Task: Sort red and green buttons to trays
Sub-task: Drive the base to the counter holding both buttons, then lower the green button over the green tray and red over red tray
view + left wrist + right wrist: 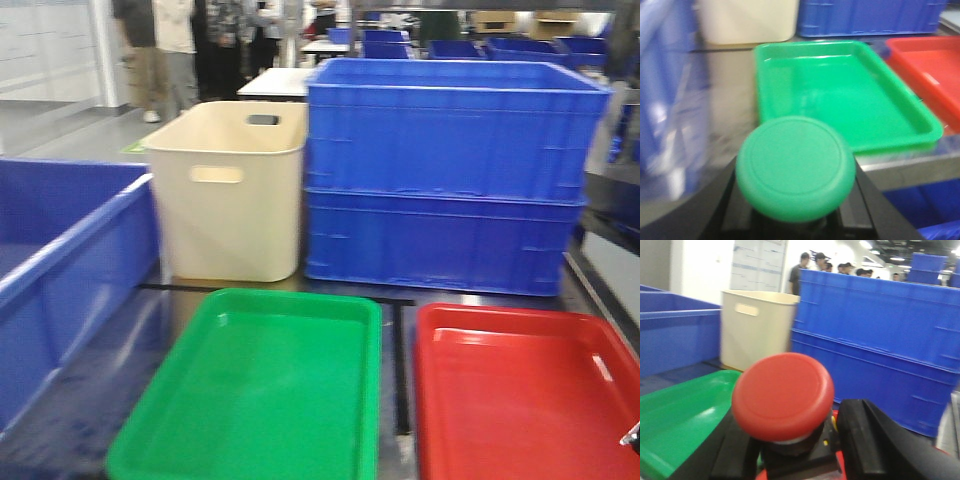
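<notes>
In the left wrist view the green button fills the foreground, its round cap facing the camera. My left gripper is shut on its dark body, short of the green tray's near rim. The red tray lies to that tray's right. My right gripper is shut on the red button, with black fingers either side of its dark body. From the front, the green tray and red tray lie side by side with nothing in them.
A cream tub with handle holes stands behind the green tray. Two stacked blue crates stand behind the red tray. Another blue crate is at the left. People stand in the far background.
</notes>
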{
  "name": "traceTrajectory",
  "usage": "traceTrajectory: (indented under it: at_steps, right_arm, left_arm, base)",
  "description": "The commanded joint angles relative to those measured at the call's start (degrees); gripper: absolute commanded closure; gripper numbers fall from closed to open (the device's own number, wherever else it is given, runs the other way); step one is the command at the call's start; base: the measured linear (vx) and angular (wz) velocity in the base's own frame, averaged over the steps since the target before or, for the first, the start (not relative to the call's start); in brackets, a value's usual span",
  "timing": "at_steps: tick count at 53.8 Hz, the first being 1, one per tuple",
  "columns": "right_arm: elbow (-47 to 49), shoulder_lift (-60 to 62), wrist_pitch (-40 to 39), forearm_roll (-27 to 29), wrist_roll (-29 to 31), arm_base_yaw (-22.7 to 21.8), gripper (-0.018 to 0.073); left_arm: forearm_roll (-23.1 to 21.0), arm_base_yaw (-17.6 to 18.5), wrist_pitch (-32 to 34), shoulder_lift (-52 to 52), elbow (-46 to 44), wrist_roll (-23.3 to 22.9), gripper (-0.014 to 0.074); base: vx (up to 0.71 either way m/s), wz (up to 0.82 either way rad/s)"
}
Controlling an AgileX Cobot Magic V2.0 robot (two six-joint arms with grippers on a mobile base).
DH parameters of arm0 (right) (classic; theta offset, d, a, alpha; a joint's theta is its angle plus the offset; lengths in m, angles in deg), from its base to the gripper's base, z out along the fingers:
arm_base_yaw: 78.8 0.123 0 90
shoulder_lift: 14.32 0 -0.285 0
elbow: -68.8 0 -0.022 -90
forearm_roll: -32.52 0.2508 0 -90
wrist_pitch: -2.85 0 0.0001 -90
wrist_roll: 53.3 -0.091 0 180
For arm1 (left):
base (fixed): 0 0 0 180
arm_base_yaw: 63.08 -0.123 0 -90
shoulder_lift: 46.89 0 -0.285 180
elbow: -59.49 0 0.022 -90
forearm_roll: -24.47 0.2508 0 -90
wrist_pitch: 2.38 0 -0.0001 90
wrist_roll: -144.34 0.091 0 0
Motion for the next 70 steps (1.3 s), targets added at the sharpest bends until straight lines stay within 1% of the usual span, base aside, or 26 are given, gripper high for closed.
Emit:
traceTrajectory:
  at_steps: [1, 12, 24, 55, 63, 70]
  right_arm:
    - [1.91, -0.64, 1.79, -0.56, -0.1, -0.32, 0.057]
    - [1.91, -0.64, 1.79, -0.56, -0.1, -0.32, 0.057]
    - [1.91, -0.64, 1.79, -0.56, -0.1, -0.32, 0.057]
    - [1.91, -0.64, 1.9, -0.51, -0.1, -0.32, 0.057]
    - [1.91, -0.64, 1.9, -0.36, -0.1, -0.32, 0.057]
    - [1.91, -0.64, 1.78, -0.4, -0.1, -0.32, 0.057]
  left_arm:
    - [0.32, 0.23, 4.57, -0.2, -1.94, -0.2, 0.0596]
    - [0.32, 0.23, 4.57, -0.2, -1.94, -0.2, 0.0596]
    - [0.32, 0.23, 4.57, -0.2, -1.94, -0.2, 0.0596]
    - [0.32, 0.23, 4.57, -0.2, -1.94, -0.2, 0.0596]
    - [0.27, 0.23, 6.48, -0.26, -1.94, -0.2, 0.0596]
    - [-0.22, 0.23, 6.17, -0.26, -1.94, -0.22, 0.0596]
  base:
    - [0.18, -0.57]
    - [0.14, -0.46]
    - [0.05, -0.2]
    - [0.0, -0.01]
    - [0.0, 0.0]
    - [0.0, 0.0]
